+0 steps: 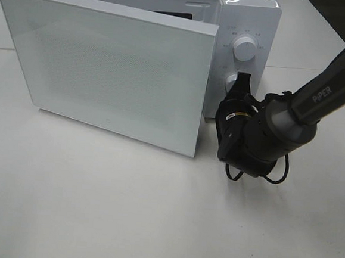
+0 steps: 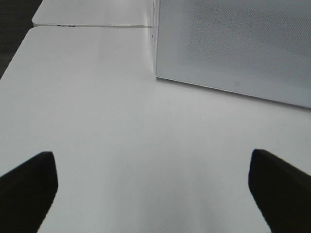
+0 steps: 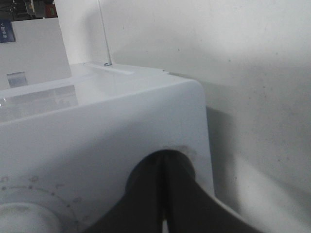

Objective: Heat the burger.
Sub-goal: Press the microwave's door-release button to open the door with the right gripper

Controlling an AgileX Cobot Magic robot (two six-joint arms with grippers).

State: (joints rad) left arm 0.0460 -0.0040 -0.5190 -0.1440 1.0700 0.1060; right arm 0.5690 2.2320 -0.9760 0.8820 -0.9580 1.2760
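Your right tool (image 1: 242, 82), pinched shut, sits at the microwave's (image 1: 256, 19) lower dial (image 1: 229, 81), likely having made the door spring open; your left tool (image 2: 154, 182) hangs wide open.

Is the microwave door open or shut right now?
Open: the door stands swung out, its free edge forward of the control panel.

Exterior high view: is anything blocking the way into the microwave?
Yes: the microwave's door hangs ajar across the cavity mouth. No burger shows in any view. The right gripper, shut, sits by the lower knob.
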